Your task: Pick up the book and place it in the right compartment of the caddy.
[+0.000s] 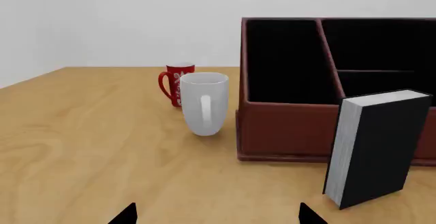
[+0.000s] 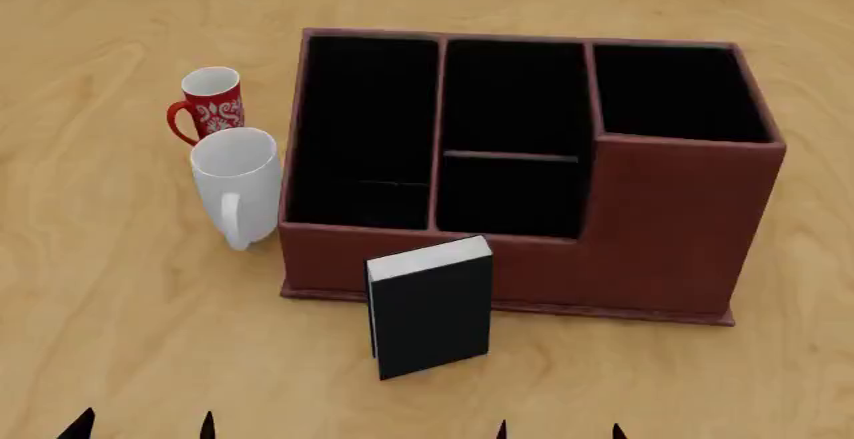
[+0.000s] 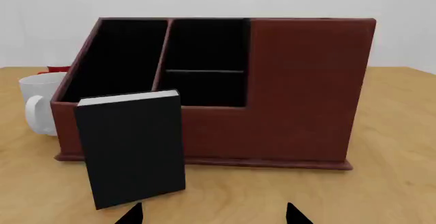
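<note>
Left to right on the wooden table (image 2: 107, 309): a red mug (image 2: 211, 104) with a white mug (image 2: 238, 184) just in front of it, then the caddy (image 2: 667, 229), its right compartment (image 2: 678, 94) holding nothing visible. The book (image 2: 430, 309) stands upright on the table just in front of the caddy's low wall, apparently not touching it. Left gripper (image 2: 144, 427) and right gripper (image 2: 561, 431) show only fingertips at the near edge, jaws spread wide, both holding nothing.
</note>
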{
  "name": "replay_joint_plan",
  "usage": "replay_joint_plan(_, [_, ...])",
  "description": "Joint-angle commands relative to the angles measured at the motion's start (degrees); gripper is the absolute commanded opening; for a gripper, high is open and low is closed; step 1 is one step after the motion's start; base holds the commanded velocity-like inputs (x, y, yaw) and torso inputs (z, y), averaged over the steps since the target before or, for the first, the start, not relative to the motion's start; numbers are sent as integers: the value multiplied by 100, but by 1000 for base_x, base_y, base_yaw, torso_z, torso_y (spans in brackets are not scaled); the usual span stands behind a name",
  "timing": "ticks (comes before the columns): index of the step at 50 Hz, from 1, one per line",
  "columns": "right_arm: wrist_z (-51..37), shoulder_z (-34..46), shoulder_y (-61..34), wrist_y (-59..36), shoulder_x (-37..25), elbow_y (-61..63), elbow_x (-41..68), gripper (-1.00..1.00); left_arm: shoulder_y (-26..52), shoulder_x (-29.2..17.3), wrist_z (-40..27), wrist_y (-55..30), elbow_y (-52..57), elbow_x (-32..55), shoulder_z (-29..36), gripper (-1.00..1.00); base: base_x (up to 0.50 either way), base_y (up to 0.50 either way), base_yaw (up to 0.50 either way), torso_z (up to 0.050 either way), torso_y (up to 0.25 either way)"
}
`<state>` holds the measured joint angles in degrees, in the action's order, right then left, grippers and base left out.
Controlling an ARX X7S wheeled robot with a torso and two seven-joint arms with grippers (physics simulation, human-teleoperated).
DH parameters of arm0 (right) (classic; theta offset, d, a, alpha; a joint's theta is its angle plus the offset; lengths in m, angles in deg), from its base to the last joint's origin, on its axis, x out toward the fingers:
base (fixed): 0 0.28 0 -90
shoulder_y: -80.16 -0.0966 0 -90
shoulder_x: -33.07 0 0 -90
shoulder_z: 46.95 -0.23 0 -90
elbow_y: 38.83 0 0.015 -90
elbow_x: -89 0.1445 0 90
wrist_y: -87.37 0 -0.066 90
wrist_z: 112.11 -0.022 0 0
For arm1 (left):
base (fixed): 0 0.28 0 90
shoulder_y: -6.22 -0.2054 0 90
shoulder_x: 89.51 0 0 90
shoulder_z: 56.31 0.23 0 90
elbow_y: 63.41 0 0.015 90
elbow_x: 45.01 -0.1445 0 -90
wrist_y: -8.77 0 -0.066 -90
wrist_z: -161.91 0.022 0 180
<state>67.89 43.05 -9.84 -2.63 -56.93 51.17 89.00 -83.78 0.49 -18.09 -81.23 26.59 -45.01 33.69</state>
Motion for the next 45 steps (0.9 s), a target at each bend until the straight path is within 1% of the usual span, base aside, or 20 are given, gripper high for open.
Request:
replay_joint_plan(1, [-97,97,16,-6,-71,24,71,100,-5,-269,-314,9,10,268,314,100,0,0,0,0,0])
replay_joint_plan(2, [-83,144,-31,10,-99,-10,152,100,-33,-310,-358,50,5,135,386,100,0,0,0,0,0])
replay_joint_plan(4, [-89,254,-74,77,-137,-79,206,100,-202,-371,-321,153,214,147,443,100,0,0,0,0,0])
replay_joint_plan(6, [-131,351,-97,115,-172,-167,179,100,-353,-422,-253,454,360,230,462,100,0,0,0,10,0])
replay_joint_plan(7, [-157,378,-47,88,-188,-71,186,100,-340,-438,-289,347,404,181,481,100,0,0,0,50,0])
replay_joint_plan(11, [-288,431,96,110,-256,183,172,100,-365,-470,-315,362,505,312,441,100,0,0,0,50,0])
replay_joint_plan(14, [-342,451,107,-135,-308,472,215,100,-357,-542,-331,313,666,292,458,100,0,0,0,50,0])
replay_joint_plan(16, [-424,384,76,-459,-374,942,229,100,-265,-588,-368,53,1035,404,369,100,0,0,0,50,0])
replay_joint_plan(19, [-548,243,-30,-1175,-525,1927,206,100,24,-719,-460,-640,1696,352,332,100,0,0,0,50,0])
replay_joint_plan(20, [-554,193,-68,-1310,-550,2103,260,100,87,-731,-456,-713,1795,405,307,100,0,0,0,50,0])
replay_joint_plan(21, [-558,66,-172,-1636,-598,2498,396,100,216,-743,-460,-957,1984,518,247,100,0,0,0,50,0])
replay_joint_plan(24, [-604,-83,-383,-2078,-690,3051,530,100,473,-768,-488,-1236,2163,618,203,100,0,0,0,50,0])
replay_joint_plan(26, [-610,-98,-479,-2195,-765,3232,526,100,629,-785,-541,-1361,2213,596,201,100,0,0,0,50,0])
replay_joint_plan(30, [-581,-158,-732,-2480,-845,3382,653,100,968,-803,-578,-1518,2117,640,182,100,0,0,0,50,0])
replay_joint_plan(33, [-581,9,-801,-2431,-901,3300,520,100,1090,-855,-588,-1474,1964,509,293,100,0,0,0,50,0])
replay_joint_plan(36, [-555,154,-783,-2206,-937,3072,418,100,1071,-907,-584,-1408,1924,421,381,100,0,0,0,50,0])
replay_joint_plan(39, [-532,172,-846,-2189,-934,2906,472,100,1021,-983,-559,-1252,1799,293,495,100,0,0,0,50,0])
replay_joint_plan(43, [-557,223,-837,-2138,-963,2860,425,100,1049,-986,-589,-1243,1772,333,468,100,0,0,0,50,0])
replay_joint_plan(45, [-545,196,-810,-2099,-973,2877,476,100,1026,-996,-595,-1289,1841,349,473,100,0,-359,0,50,0])
